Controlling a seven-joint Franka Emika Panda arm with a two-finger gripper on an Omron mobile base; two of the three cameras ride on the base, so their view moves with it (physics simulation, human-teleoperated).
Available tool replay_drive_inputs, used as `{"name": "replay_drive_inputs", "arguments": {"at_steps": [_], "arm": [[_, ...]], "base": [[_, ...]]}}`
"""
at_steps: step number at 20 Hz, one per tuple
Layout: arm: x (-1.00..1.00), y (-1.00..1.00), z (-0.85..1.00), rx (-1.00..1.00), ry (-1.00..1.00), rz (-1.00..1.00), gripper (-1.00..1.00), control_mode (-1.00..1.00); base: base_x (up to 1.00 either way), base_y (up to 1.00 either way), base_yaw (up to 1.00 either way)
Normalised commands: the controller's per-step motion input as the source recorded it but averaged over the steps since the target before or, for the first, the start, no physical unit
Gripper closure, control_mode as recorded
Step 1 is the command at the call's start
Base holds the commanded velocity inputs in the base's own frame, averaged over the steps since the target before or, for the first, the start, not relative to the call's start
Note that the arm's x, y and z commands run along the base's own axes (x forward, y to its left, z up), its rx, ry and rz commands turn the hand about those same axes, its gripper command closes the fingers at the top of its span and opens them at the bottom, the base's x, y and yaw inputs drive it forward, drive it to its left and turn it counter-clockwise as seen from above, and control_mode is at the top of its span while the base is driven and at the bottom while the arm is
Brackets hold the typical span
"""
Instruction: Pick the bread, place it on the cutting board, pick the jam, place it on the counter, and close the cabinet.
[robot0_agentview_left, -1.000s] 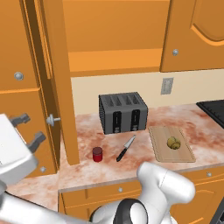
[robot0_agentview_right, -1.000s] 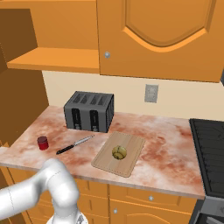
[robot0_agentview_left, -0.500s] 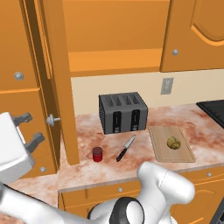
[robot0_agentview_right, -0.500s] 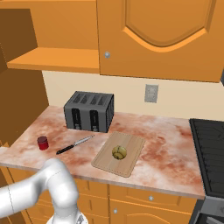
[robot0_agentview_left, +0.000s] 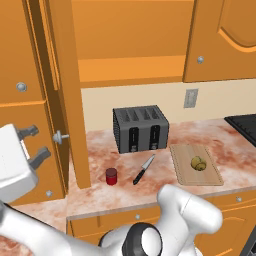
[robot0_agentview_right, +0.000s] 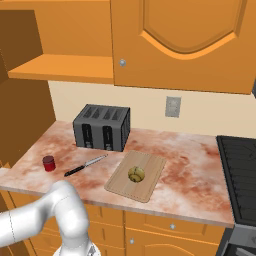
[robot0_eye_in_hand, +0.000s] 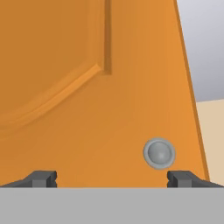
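Observation:
The bread (robot0_agentview_left: 198, 163) (robot0_agentview_right: 136, 173) lies on the cutting board (robot0_agentview_left: 210, 176) (robot0_agentview_right: 150, 165). The red jam (robot0_agentview_left: 111, 176) (robot0_agentview_right: 48, 163) stands on the counter (robot0_agentview_left: 235, 155) (robot0_agentview_right: 190, 165) near its left end. The cabinet's left door (robot0_agentview_left: 62, 90) stands swung out, seen edge-on, with its shelf (robot0_agentview_right: 65, 67) exposed. My gripper (robot0_agentview_left: 37, 143) is open with nothing in it, just left of that door and level with its knob (robot0_agentview_left: 60, 136). In the hand view the door face (robot0_eye_in_hand: 87, 87) is close ahead, its knob (robot0_eye_in_hand: 159, 153) near the right fingertip (robot0_eye_in_hand: 183, 178).
A dark toaster (robot0_agentview_left: 141, 128) (robot0_agentview_right: 102, 127) sits at the back of the counter. A black-handled knife (robot0_agentview_left: 143, 169) (robot0_agentview_right: 85, 165) lies between jam and board. The cabinet's right door (robot0_agentview_right: 185, 40) is shut. A stove (robot0_agentview_right: 240, 170) borders the counter on the right.
My hand has crept slightly up and toward the open door. Bread, jam and door have not moved.

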Motion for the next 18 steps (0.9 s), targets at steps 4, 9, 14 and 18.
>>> {"name": "replay_drive_inputs", "arguments": {"at_steps": [4, 9, 14, 18], "arm": [[0.0, -0.16, 0.0, 0.0, 0.0, 0.0, -1.0, -1.0], [0.0, -0.17, 0.0, 0.0, 0.0, 0.0, -1.0, -1.0], [0.02, -0.16, 0.0, 0.0, 0.0, 0.0, -1.0, -1.0], [0.04, -0.14, 0.0, 0.0, 0.0, 0.0, -1.0, -1.0]], "base": [[0.0, 0.0, 0.0], [0.0, 0.0, 0.0], [0.0, 0.0, 0.0], [0.0, 0.0, 0.0]]}}
